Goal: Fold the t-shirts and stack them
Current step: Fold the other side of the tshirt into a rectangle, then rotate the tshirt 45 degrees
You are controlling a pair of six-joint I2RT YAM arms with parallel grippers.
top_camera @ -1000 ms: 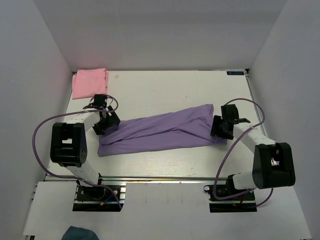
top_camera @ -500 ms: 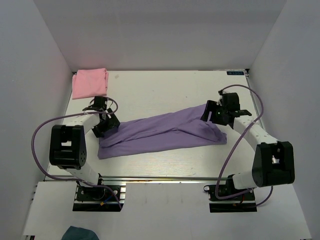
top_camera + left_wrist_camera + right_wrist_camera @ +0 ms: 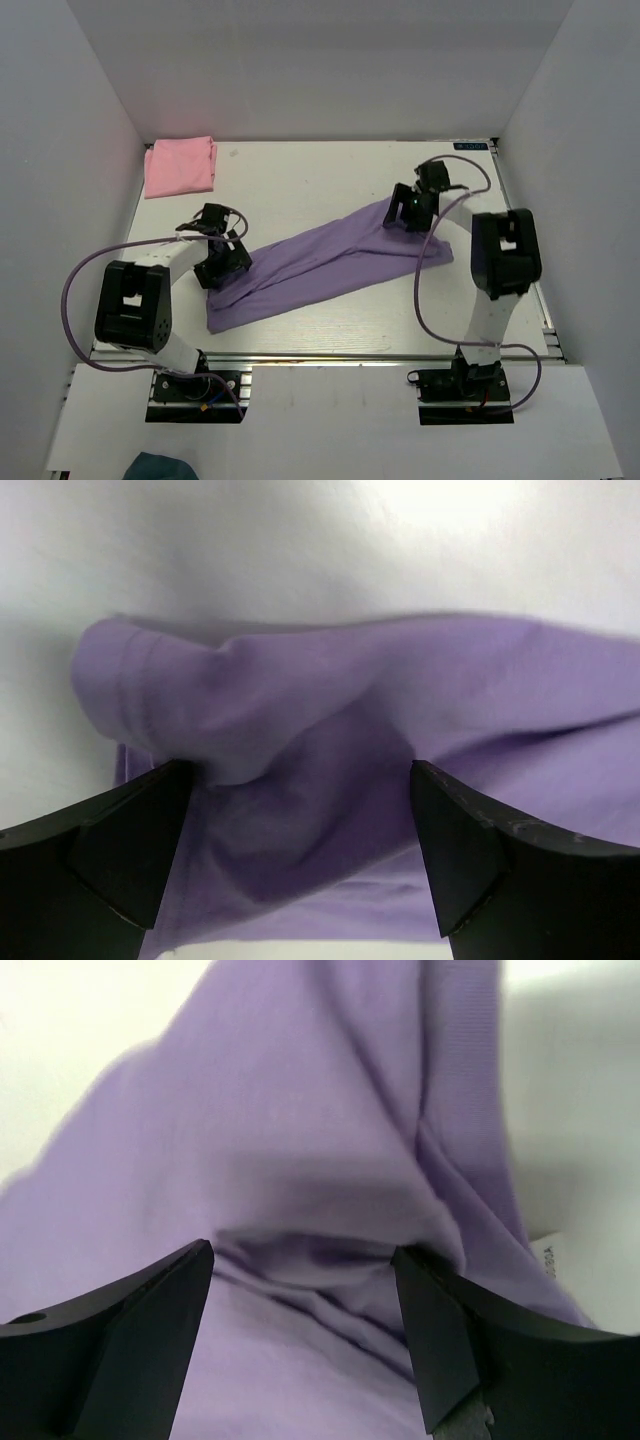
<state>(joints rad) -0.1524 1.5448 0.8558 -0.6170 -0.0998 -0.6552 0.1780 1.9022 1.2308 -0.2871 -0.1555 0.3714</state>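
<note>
The lavender t-shirt (image 3: 325, 262) lies as a long creased band slanting across the table from near left to far right. My left gripper (image 3: 226, 266) hovers over its left end, open, with bunched purple cloth (image 3: 330, 700) under the wide jaws (image 3: 300, 772). My right gripper (image 3: 405, 212) is over the shirt's far right corner, also open, its fingers (image 3: 302, 1254) straddling a raised fold of cloth (image 3: 300, 1140). A small white label (image 3: 548, 1257) peeks out at the right. The pink t-shirt (image 3: 180, 166) lies folded at the back left corner.
White walls close in the table on the left, back and right. The left arm's purple cable (image 3: 85, 275) loops out toward the left wall. The right arm's cable (image 3: 425, 300) hangs near the table's front right.
My right arm swung back and left, from the shirt's right end to its far right corner, and its jaws widened. My left gripper slid right and nearer, and the shirt's left end shifted with it.
</note>
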